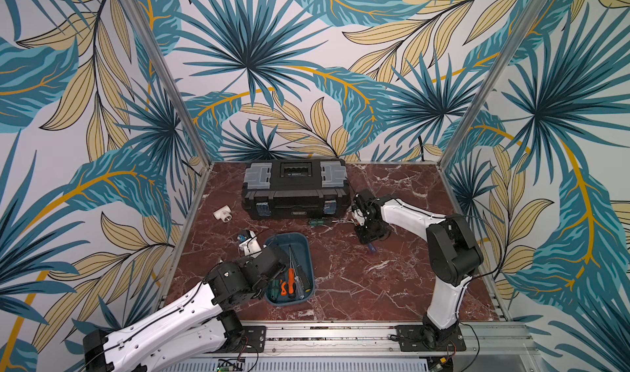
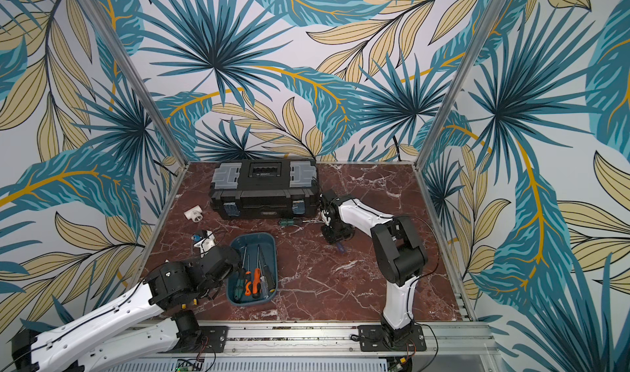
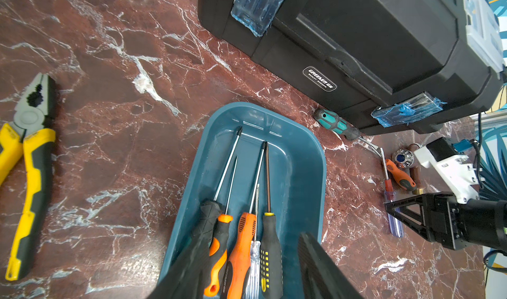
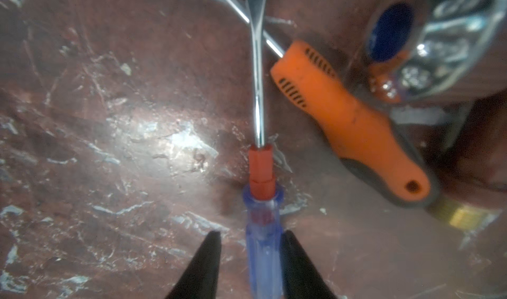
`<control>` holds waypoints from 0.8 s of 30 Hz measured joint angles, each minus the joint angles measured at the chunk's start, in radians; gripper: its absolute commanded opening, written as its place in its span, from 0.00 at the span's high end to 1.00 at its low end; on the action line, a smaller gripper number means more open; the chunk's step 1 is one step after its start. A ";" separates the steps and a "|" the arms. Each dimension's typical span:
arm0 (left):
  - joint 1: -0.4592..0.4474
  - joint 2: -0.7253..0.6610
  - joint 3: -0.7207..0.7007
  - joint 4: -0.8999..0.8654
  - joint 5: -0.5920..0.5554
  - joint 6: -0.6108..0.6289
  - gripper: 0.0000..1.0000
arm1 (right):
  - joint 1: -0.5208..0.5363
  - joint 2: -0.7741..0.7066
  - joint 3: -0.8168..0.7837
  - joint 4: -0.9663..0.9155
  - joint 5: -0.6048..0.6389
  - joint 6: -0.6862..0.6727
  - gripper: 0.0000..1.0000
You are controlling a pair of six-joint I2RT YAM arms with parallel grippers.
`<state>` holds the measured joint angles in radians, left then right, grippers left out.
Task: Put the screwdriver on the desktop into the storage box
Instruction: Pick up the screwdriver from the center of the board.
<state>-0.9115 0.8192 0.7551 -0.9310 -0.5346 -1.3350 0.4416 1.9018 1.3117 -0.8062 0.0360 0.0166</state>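
**Marble worktop, grasp in hand: right claw astride the blue screwdriver**

Red-brown marble worktop (image 1: 358, 285) carries the blue-handled screwdriver (image 4: 263, 245), which lies flat on the robot's right side, well apart from the storage box (image 3: 301, 160). Its clear blue handle sits between the fingers of the right claw (image 4: 251, 233), which is down at the surface. One finger is at the handle's side and a gap shows at the other, so the jaws are released and nothing is clamped yet. I judge the step in hand to be the grasp itself.

The blue tool's shaft crosses that of an orange-handled screwdriver (image 4: 343, 119) just beside it, and a chrome knob (image 4: 439, 37) with a blue centre sits next to that. The next move calls for a firm pinch on the handle. Then comes a straight lift, so the crossed shaft is not dragged along, and a carry across to the box.

By my count in the left wrist view, the storage box holds five screwdrivers. They lie lengthwise with their handles at the end nearest the robot. The left claw (image 3: 252, 256) hangs over that end, fingers apart and grasping nothing. The drop will probably want the free far half of the box, or that arm moved aside.

A teal-handled screwdriver (image 3: 336, 123) lies on the worktop against the front of the closed black toolbox (image 1: 295, 189), so two more screwdrivers wait outside the box. Yellow-handled pliers (image 3: 27, 160) lie off to the box's other side.
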 measured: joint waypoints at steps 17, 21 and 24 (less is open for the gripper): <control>0.017 0.006 0.000 0.000 0.023 -0.001 0.43 | 0.033 0.039 -0.001 0.002 0.054 -0.010 0.80; 0.024 0.006 0.000 0.000 0.030 -0.006 0.43 | 0.034 0.019 -0.027 0.018 0.044 -0.011 0.84; 0.028 0.008 0.000 0.000 0.034 -0.009 0.43 | 0.037 -0.015 -0.066 0.024 0.014 -0.010 0.85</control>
<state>-0.8833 0.8276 0.7551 -0.9310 -0.5003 -1.3437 0.4789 1.8866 1.2461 -0.7822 0.0502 0.0063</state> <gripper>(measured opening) 0.568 0.246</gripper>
